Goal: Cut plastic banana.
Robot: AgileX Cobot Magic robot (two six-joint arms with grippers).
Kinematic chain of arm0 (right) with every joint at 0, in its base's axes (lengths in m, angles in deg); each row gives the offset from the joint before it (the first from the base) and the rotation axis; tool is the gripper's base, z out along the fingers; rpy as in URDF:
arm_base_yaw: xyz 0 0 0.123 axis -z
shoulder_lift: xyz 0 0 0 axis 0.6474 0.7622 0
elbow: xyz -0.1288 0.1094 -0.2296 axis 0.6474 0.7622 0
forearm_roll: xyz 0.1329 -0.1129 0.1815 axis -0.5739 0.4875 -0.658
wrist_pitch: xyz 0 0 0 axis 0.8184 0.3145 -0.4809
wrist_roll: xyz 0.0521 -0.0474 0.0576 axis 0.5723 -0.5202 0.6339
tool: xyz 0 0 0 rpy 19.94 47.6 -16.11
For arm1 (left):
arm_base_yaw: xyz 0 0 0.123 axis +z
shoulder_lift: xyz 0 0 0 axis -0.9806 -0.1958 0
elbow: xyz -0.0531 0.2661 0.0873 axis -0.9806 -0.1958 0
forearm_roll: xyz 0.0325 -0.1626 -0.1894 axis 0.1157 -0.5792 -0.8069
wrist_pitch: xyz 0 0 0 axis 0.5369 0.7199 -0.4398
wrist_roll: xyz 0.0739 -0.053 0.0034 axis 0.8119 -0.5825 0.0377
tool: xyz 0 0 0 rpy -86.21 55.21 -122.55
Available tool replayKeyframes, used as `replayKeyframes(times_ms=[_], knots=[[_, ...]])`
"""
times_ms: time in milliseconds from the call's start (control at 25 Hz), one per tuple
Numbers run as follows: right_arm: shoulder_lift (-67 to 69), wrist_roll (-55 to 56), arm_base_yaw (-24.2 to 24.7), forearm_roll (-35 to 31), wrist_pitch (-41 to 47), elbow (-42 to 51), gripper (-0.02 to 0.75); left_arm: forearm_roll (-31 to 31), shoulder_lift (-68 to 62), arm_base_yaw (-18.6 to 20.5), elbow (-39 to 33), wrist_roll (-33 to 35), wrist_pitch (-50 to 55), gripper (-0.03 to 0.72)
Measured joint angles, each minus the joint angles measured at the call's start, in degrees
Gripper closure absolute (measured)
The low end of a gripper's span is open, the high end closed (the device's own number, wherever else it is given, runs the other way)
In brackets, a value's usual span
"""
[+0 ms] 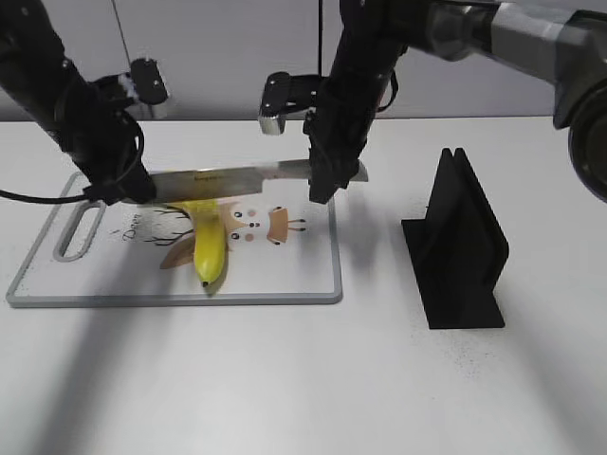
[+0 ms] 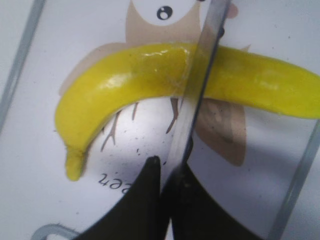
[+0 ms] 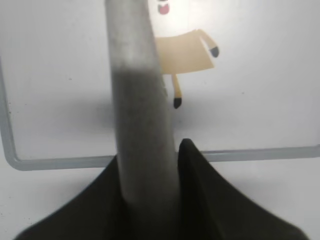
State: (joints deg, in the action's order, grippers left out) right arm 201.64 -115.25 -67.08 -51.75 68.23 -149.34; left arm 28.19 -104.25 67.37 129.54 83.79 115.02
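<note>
The plastic banana [image 1: 209, 248] lies on a white cutting board [image 1: 294, 280] with a cartoon print. A steel knife [image 1: 237, 178] is held level across the banana's upper part. My left gripper [image 1: 133, 185] is shut on the blade's left end. My right gripper [image 1: 327, 180] is opening around the knife's right end. In the left wrist view the blade [image 2: 200, 80] stands edge-down across the banana [image 2: 120, 85], between my shut fingers [image 2: 167, 165]. In the right wrist view the grey knife end [image 3: 135, 100] sits between my fingers [image 3: 150, 152]. Whether the blade has cut in is unclear.
A black knife stand [image 1: 460, 246] stands on the white table to the right of the board. The board's handle slot [image 1: 78, 230] is at its left end. Its grey rim shows in the right wrist view [image 3: 60, 162].
</note>
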Motion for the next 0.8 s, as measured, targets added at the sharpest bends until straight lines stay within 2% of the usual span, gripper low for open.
replayKeyframes(times_ms=[400, 440, 520, 640, 720, 800], knots=[[-3.8, -0.6, -0.1, -1.5, 0.3, -2.1, 0.530, 1.5, 7.5, 0.2, 0.4, -0.5, 2.6, 0.642], [-4.0, -0.7, -0.1, -1.5, 0.3, -2.1, 0.530, 1.3, 7.9, 0.2, 0.4, -1.0, 2.5, 0.610], [-4.1, -0.5, -0.1, -1.7, 0.3, -2.1, 0.532, 0.4, 8.5, 0.4, 0.4, -1.7, 2.2, 0.491], [-4.1, 0.2, -0.1, -1.9, 0.3, -2.1, 0.545, -1.4, 8.7, 0.4, 0.4, -4.3, 1.1, 0.201], [-4.1, 0.9, -0.1, -2.1, 0.3, -2.1, 0.558, -1.9, 8.7, 0.4, 0.7, -8.8, -0.8, 0.069], [-4.3, 1.7, -0.1, -2.1, 0.1, -2.1, 0.573, -2.0, 8.7, 0.4, 1.8, -12.9, -1.6, 0.015]])
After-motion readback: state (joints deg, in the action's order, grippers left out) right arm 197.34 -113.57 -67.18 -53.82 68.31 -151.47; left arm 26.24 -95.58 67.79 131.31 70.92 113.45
